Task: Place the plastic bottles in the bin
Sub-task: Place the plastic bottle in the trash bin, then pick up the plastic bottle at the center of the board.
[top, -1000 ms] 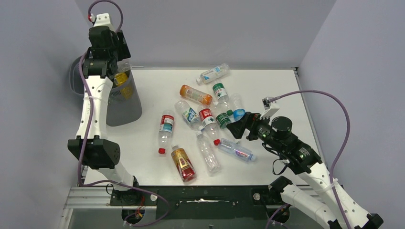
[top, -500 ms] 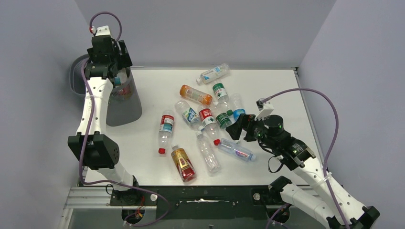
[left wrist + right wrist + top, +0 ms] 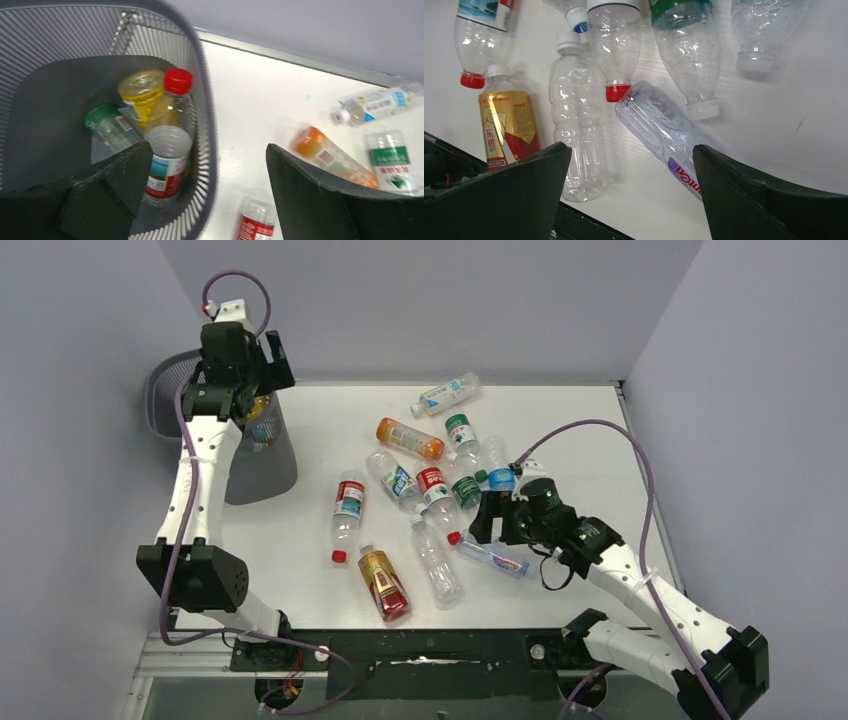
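White table (image 3: 590, 420), roughly a dozen plastic bottles (image 3: 436, 562) lying flat mid-table, an orange bottle (image 3: 410, 439) and lone clear bottle (image 3: 446, 394) toward the far edge, gold-and-red bottle (image 3: 384, 583) nearest the front, bin (image 3: 262, 455) at far-left corner.

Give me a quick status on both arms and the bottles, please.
Left gripper open over the bin rim, holding nothing. Right gripper open above a clear bottle, not yet gripped. Three bottles in bin, about eleven on table. Nothing in the way.
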You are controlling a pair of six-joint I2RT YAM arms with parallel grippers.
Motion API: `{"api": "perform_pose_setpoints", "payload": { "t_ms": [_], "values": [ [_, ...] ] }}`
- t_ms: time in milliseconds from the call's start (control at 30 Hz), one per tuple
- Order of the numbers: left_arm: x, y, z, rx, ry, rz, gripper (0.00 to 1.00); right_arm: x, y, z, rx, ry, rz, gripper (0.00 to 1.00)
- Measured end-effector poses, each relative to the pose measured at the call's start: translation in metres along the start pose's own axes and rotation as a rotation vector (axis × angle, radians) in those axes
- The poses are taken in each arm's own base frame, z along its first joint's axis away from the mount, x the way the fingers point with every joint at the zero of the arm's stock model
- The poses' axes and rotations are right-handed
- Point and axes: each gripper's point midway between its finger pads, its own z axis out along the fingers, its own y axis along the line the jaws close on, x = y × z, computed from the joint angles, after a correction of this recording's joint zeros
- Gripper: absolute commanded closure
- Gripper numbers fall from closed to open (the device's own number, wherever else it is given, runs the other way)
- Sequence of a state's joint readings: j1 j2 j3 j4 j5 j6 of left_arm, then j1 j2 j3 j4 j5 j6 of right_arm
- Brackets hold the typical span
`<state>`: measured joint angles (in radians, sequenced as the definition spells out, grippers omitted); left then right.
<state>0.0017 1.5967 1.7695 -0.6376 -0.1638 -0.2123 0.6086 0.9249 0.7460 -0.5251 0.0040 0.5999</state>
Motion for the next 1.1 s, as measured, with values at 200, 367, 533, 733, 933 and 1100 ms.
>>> {"api": "perform_pose_setpoints", "payload": {
  "t_ms": [200, 367, 533, 733, 933, 1100],
  "values": [
    [0.003, -0.051, -0.035, 0.127, -0.023, 0.03, 0.15, 0.023, -0.008, 0.015, 0.024, 0.094, -0.009, 0.02],
    [0.015, -0.082, -0.056, 0.209, -0.019, 0.057, 0.15, 0.037, -0.014, 0.021, 0.042, 0.144, -0.007, 0.0],
    [0.035, -0.096, -0.057, 0.237, 0.019, 0.072, 0.15, 0.052, -0.023, 0.026, 0.079, 0.194, 0.005, 0.0],
    [0.06, -0.104, -0.054, 0.252, 0.072, 0.091, 0.15, 0.07, -0.032, 0.034, 0.141, 0.25, -0.01, 0.0],
    [0.062, -0.11, -0.055, 0.264, 0.074, 0.095, 0.15, 0.099, -0.037, 0.037, 0.196, 0.343, -0.038, 0.01],
    [0.064, -0.115, -0.057, 0.275, 0.075, 0.099, 0.15, 0.117, -0.037, 0.038, 0.226, 0.399, -0.072, 0.1]
  ]
}}
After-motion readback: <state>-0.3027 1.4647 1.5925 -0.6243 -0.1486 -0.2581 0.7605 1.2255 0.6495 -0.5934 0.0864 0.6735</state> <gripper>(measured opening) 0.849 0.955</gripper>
